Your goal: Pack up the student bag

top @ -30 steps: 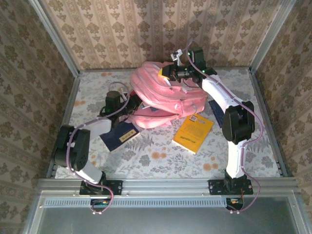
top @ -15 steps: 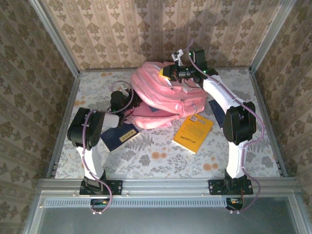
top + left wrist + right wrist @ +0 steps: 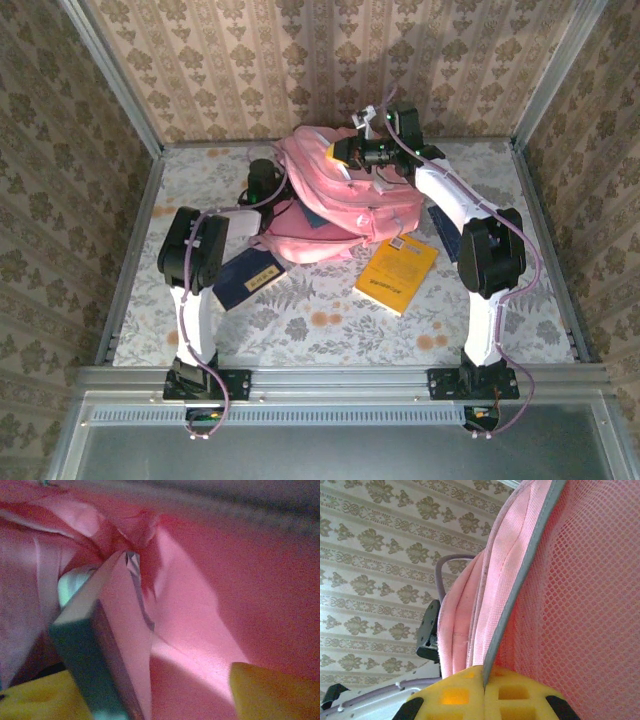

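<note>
From above, the large pink fabric student bag [image 3: 340,205] lies at the far middle of the floral surface [image 3: 330,320], with a yellow paperback book [image 3: 397,272] and a dark blue booklet [image 3: 245,280] lying outside it, not yet packed. At the left wrist, the left end effector [image 3: 152,695] is spread open inside the bag, beside a teal-edged book [image 3: 100,645] that appears packed. At the right wrist, the right end effector [image 3: 484,690] is pressed together, pinching the bag's grey-trimmed rim [image 3: 520,590].

A yellow book [image 3: 397,272] is lying flat on the floral bench [image 3: 330,325], well apart from a navy book [image 3: 247,281] to its left — both are sitting askew. Patterned wallpaper [image 3: 250,60] is covering the surrounding walls.
</note>
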Motion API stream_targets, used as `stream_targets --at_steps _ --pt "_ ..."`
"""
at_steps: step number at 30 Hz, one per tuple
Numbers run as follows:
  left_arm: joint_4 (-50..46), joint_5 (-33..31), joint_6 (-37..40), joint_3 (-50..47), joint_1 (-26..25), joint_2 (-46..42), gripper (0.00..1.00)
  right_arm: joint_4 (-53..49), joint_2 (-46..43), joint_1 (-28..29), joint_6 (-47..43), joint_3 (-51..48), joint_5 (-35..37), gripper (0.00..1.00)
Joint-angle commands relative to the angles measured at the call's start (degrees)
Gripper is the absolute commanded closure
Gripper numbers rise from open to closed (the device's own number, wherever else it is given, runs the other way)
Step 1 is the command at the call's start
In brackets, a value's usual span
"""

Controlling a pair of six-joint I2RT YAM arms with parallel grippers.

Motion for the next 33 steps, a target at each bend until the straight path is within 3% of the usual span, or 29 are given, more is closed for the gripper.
stream_targets --at_steps 1,6,11,17,21,23,28,33 --pt "-7.0 1.6 6.0 -1.8 0.3 -5.5 0.21 -0.3 -4.9 0.3 -3.7 0.6 0.4 1.0" --pt "-9.9 1.4 8.0 -11.5 3.4 -13.3 0.09 -6.7 -5.6 -0.4 -9.4 0.6 5.8 1.0" --pt "-12.2 4.2 9.1 -18.1 6.5 -19.8 0.06 -7.7 -6.0 -0.7 -11.3 -1.1 9.5 1.0" --pt "-28.2 1.5 16.9 -22.7 8.5 -31.9 0.07 -10.9 -7.1 0.3 -14.8 -2.8 16.5 0.99" --pt "-45.0 -6.5 25.1 -23.7 9.3 -44.1 0.08 -15.2 -5.8 2.6 -18.4 -1.6 21.1 0.84" --pt "-51.5 -10.8 27.8 -24.4 10.0 -50.8 0.08 -16.0 -4.9 3.6 -19.1 -1.3 22.5 0.69" --pt "-64.0 -14.7 32.5 -23.7 12.3 -61.8 0.08 -20.1 -4.7 6.0 -23.1 0.1 29.2 0.49" --pt "-71.0 -13.7 37.9 -21.8 12.4 -65.8 0.07 -23.0 -10.7 8.2 -28.1 -3.2 41.9 0.43"
